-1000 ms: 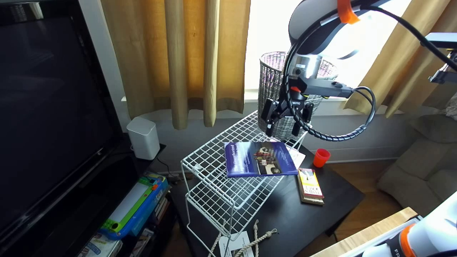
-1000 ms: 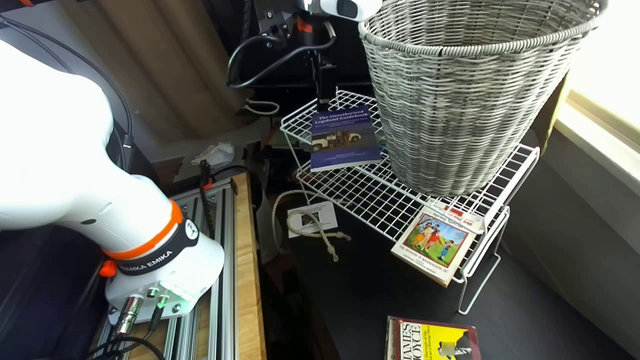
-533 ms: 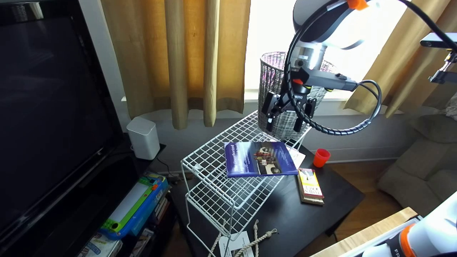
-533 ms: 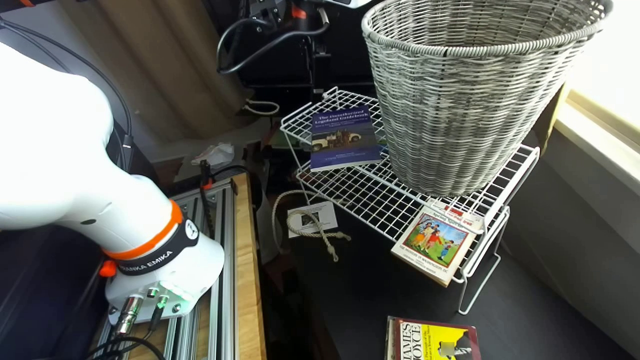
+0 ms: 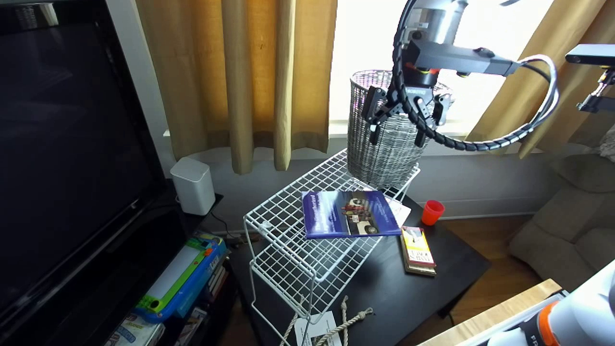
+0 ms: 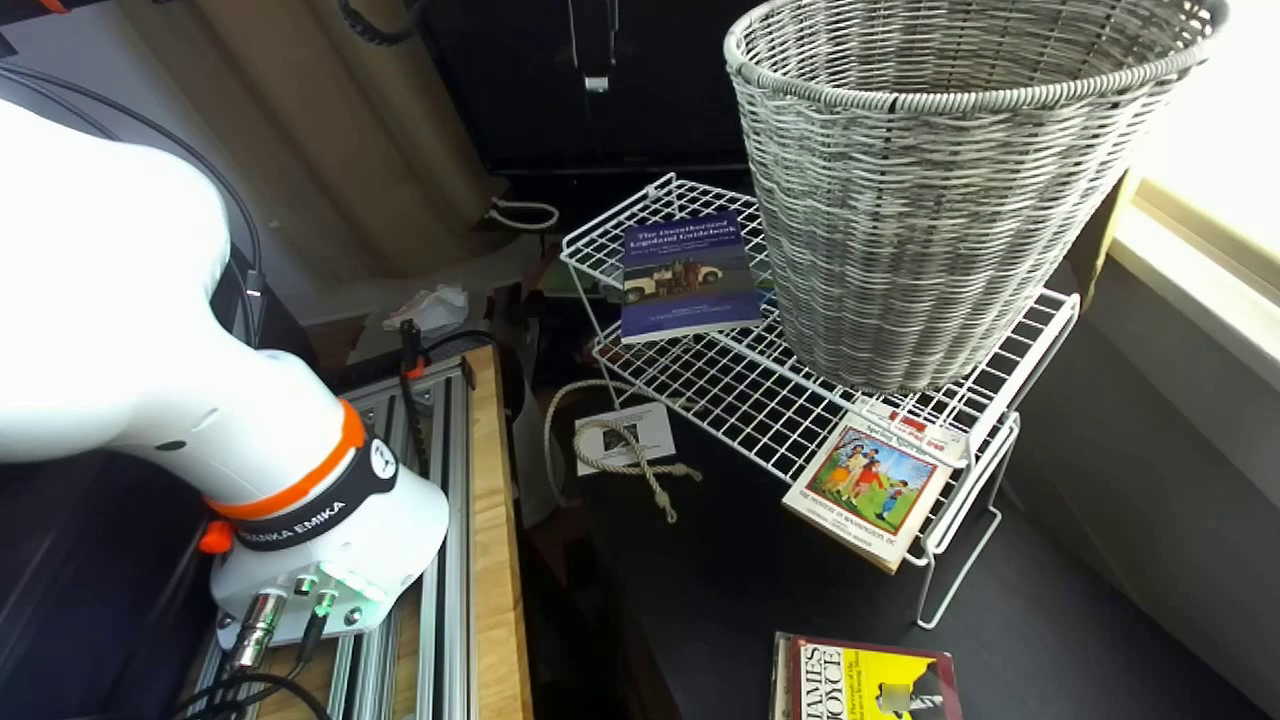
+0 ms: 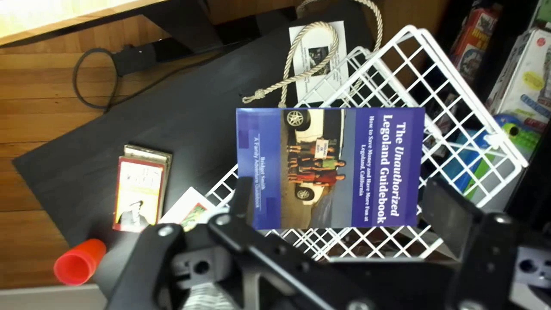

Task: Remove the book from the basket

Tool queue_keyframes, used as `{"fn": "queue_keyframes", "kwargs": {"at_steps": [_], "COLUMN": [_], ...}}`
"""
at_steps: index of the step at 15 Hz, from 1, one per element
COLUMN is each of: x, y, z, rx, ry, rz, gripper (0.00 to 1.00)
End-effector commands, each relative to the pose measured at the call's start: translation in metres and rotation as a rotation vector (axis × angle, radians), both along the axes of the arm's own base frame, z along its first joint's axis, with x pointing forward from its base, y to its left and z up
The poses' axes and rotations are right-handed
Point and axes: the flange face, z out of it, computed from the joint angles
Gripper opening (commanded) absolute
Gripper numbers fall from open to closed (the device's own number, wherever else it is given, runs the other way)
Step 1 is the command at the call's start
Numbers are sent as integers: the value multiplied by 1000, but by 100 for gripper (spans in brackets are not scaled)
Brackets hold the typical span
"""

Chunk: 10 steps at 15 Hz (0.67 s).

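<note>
The book [image 5: 353, 215] has a dark blue cover with a photo of a white car and people. It lies flat on the white wire rack, outside the basket; it also shows in an exterior view [image 6: 690, 275]. The grey woven basket [image 6: 950, 240] stands upright on the rack beside the book; it also shows in an exterior view [image 5: 391, 163]. Its bottom inside is hidden. My gripper [image 5: 398, 136] is open and empty, in the air in front of the basket. In the wrist view the open fingers [image 7: 338, 198] frame the book below, apart from it.
The wire rack [image 5: 278, 246] stands on a black table [image 6: 720, 560]. A red cup [image 5: 432, 212], small yellow-covered books [image 5: 417, 250], a picture book [image 6: 870, 480] and a rope [image 5: 344, 327] lie around it. A TV [image 5: 72, 144] stands at the side.
My gripper has risen away from the book and shifted toward the right in an exterior view; it has moved up to the top edge of the picture in an exterior view. The book and basket have not moved.
</note>
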Motion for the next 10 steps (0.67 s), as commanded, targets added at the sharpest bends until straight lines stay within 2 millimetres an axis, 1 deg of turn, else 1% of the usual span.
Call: {"fn": "queue_keyframes", "kwargs": {"at_steps": [1, 3, 4, 5, 7, 10], "x": [-3, 3, 5, 3, 5, 6], "y": [1, -1, 0, 0, -1, -1], "z": [44, 63, 70, 58, 70, 70], "rx": [-120, -157, -176, -127, -142, -147], "ry": [-35, -48, -51, -54, -62, -62], "rz": [-103, -145, -153, -117, -134, -138], "gripper": [100, 100, 100, 100, 100, 100]}}
